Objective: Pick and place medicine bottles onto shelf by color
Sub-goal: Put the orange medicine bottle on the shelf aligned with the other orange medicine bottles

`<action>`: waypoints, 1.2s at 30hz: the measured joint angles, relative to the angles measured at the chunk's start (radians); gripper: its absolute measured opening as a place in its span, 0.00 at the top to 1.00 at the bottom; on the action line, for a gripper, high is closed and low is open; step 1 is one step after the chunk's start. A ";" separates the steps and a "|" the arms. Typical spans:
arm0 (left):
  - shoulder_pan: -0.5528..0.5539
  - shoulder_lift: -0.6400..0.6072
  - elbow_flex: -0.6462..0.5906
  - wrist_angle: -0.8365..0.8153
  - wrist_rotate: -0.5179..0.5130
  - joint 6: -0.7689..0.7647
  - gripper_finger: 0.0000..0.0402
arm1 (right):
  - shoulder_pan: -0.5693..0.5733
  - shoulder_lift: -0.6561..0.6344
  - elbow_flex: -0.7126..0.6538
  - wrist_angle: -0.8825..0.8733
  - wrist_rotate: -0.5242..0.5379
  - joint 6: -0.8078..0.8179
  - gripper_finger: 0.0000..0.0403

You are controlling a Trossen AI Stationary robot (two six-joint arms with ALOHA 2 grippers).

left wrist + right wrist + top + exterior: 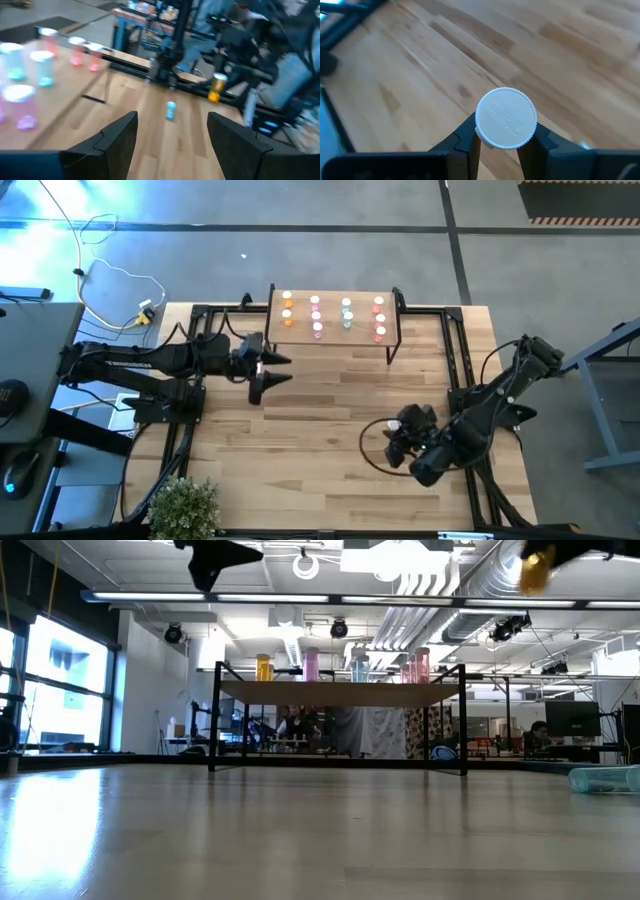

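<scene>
A: why's the right gripper [499, 142] up high?
B: it's pinching an orange white-capped medicine bottle [506, 118], probably headed for the low light-wood shelf [335, 338]. Left gripper [171, 137] is moving, part open, beside it.

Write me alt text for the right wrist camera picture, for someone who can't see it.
The right gripper is closed on a small medicine bottle with a round, ridged white cap, seen cap-on, held above the light slatted wooden tabletop. The bottle's body colour is hidden behind the cap.
</scene>
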 joint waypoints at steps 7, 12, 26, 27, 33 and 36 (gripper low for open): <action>-0.098 0.000 0.000 -0.007 0.000 -0.025 0.42 | -0.125 0.000 0.110 0.193 -0.019 -0.314 0.77; -0.146 0.000 0.000 -0.012 0.000 -0.029 0.42 | -0.213 0.000 0.143 0.389 -0.025 -0.493 0.77; -0.197 0.000 0.000 0.046 0.011 -0.062 0.42 | -0.355 0.061 0.144 0.904 -0.198 -0.731 0.77; -0.200 0.000 0.000 0.048 0.024 -0.063 0.42 | -0.358 0.074 0.144 0.931 -0.211 -0.741 0.77; -0.206 0.000 0.000 0.047 0.111 -0.082 0.42 | -0.386 0.149 0.144 0.984 -0.256 -0.738 0.77; -0.205 0.000 0.000 0.032 0.115 -0.062 0.42 | -0.403 0.182 0.144 0.984 -0.299 -0.739 0.77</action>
